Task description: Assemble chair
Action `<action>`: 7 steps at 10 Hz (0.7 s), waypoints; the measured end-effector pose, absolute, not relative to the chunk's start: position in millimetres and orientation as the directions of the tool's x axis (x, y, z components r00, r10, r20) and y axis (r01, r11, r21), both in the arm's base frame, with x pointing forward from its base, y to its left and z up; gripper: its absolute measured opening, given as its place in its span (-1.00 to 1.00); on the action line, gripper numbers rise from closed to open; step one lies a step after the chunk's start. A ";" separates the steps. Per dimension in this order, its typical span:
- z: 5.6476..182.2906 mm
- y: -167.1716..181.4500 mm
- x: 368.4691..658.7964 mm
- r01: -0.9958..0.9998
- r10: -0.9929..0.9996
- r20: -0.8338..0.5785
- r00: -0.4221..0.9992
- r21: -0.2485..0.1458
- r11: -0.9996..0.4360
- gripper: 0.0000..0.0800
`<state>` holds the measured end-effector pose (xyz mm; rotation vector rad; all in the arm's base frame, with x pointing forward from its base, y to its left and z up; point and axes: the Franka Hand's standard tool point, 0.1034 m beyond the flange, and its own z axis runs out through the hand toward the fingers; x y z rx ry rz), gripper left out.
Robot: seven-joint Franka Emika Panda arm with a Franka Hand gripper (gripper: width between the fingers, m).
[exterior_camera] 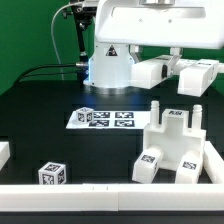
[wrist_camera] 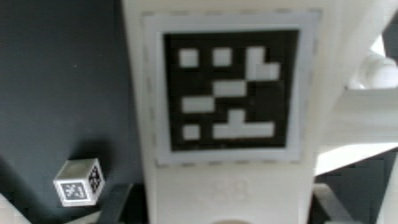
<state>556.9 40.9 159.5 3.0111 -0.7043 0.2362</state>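
- Wrist view, nearest the lens: tagged panel (wrist_camera: 224, 92), white w/ a big black-and-white marker, fills most of the frame. A small notch shows at one end.
- Fingers: partly in view. They pinch the panel. The panel's nearness to the wrist cam fits with the grip.
- Beyond the panel, on the dark desk (exterior_camera: 40, 110): small tagged block (wrist_camera: 75, 186), apart from the panel.
- Ext. view, front: white rail (exterior_camera: 100, 194) runs along the desk edge. What looks like the same block sits just behind it, alone, toward the ext. view's left.
- Front, ext. view's right: part-built chair (exterior_camera: 178, 148), a chunky body w/ two posts standing upright and tags on its near faces. It sits in the corner against the rail.
- Mid-desk: marker board (exterior_camera: 104, 118), flat, apart from the chair.
- Far: arm (exterior_camera: 150, 25) spans the top of the frame above its base. White blocky pieces (exterior_camera: 195, 76) show at the ext. view's right; they hang below the arm.
- Step in hand, prob.: fitting a panel to the sub-assy. Task looks midway at best, w/ several pieces unattached.
- Next move calls for squaring the panel to the two posts, lining up its mating end and coming straight down. A tilt could jam it or shove the chair.
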 end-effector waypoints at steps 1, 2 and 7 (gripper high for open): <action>159.4 40.2 556.9 -0.444 -0.438 0.157 0.885 0.006 -0.896 -0.28; 158.4 39.9 556.2 -0.433 -0.426 0.159 0.891 0.011 -0.901 -0.28; 133.3 48.4 544.3 -0.326 -0.303 0.211 0.929 0.083 -0.942 -0.28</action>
